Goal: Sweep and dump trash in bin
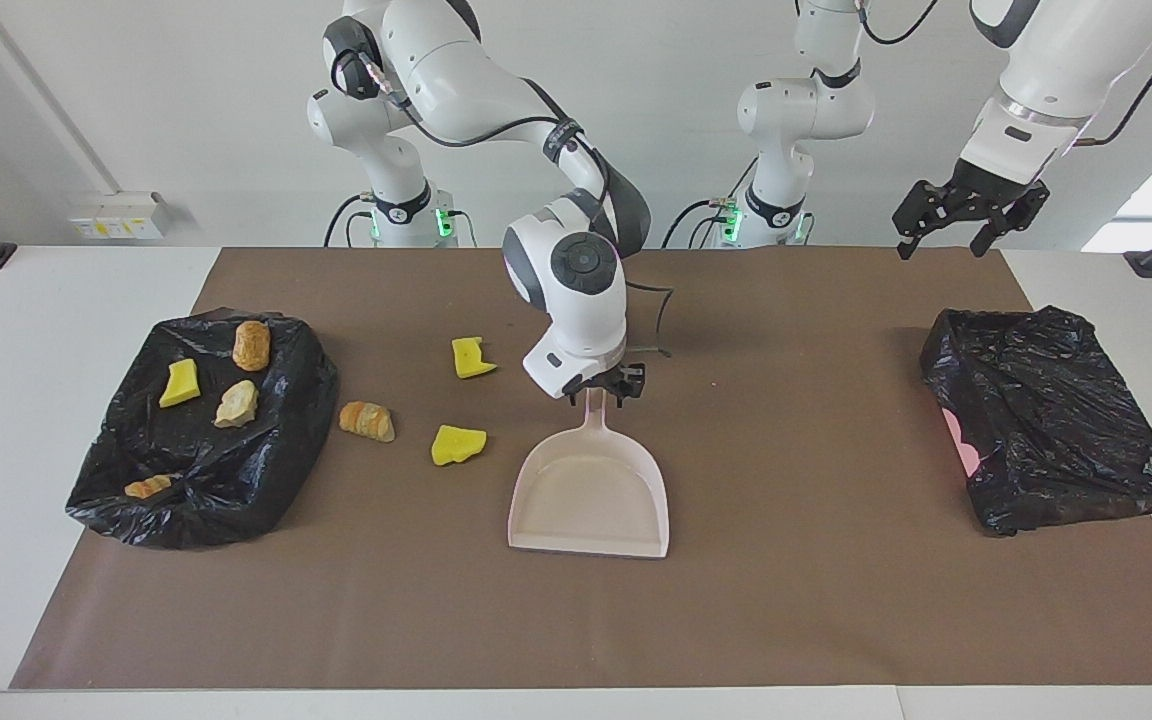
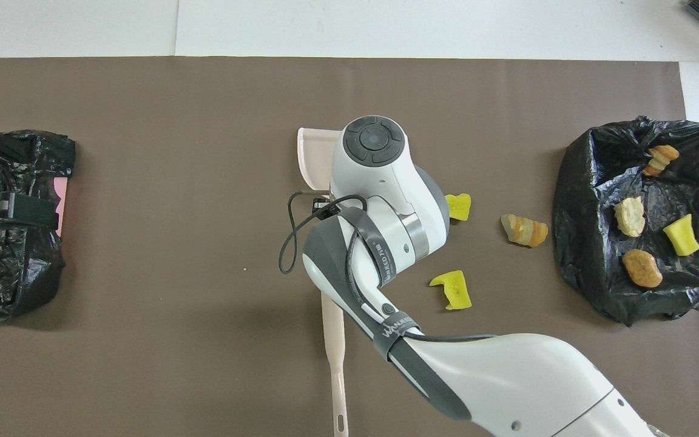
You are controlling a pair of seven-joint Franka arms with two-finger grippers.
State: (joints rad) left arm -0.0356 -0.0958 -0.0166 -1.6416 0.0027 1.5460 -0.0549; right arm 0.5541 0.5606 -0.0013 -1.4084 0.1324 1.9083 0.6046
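Though the trash (image 1: 367, 420) looks light, soft and easily scattered, three scraps lie on the worktop (image 1: 816, 600) beside the dustpan (image 1: 591, 495), four in the bin (image 1: 201, 430), the right pincer (image 1: 604, 388) apparently clamped on the dustpan's handle, the left pincer (image 1: 971, 222) spread, waiting.

Bright, even, diffuse lighting in both views; shadows soft and short, e.g. a faint one under the dustpan (image 1: 591, 490) and beside the black bag (image 1: 204, 430); window area at the left arm's end of the facing view is blown out to white; specular glints on the bag plastic; both views sharp, no motion blur; no obvious edge distortion on the brown mat (image 2: 173, 152).
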